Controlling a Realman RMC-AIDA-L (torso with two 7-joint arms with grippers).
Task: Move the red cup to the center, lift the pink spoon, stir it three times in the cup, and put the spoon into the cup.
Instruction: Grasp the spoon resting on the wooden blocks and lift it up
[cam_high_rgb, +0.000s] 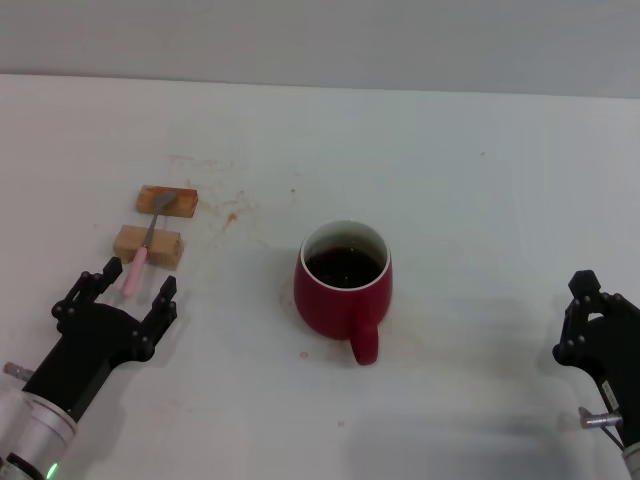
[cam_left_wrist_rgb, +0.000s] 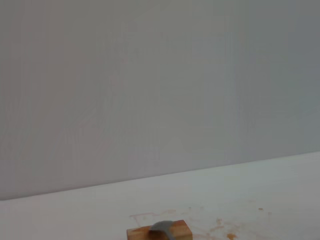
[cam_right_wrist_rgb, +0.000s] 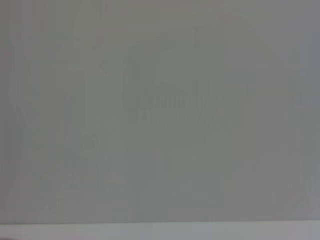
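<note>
Red cup mid-frame on the white surface, spoon still resting on its blocks at left.

In the head view the red cup (cam_high_rgb: 343, 286) stands near the middle of the surface (cam_high_rgb: 470, 180), dark liquid inside its white wall, handle toward the lower edge. At left, the pink spoon (cam_high_rgb: 148, 240) lies across two wooden blocks (cam_high_rgb: 148, 243), bowl on the farther one. The left hand (cam_high_rgb: 122, 285), fingers spread apart, sits just below the spoon's pink end. The right hand (cam_high_rgb: 590, 310) is at the lower right; it is shut and empty. The left wrist view catches only the farther block (cam_left_wrist_rgb: 159, 232) with the spoon's bowl, and grey wall; the right wrist view, wall and a strip of the white surface.
</note>
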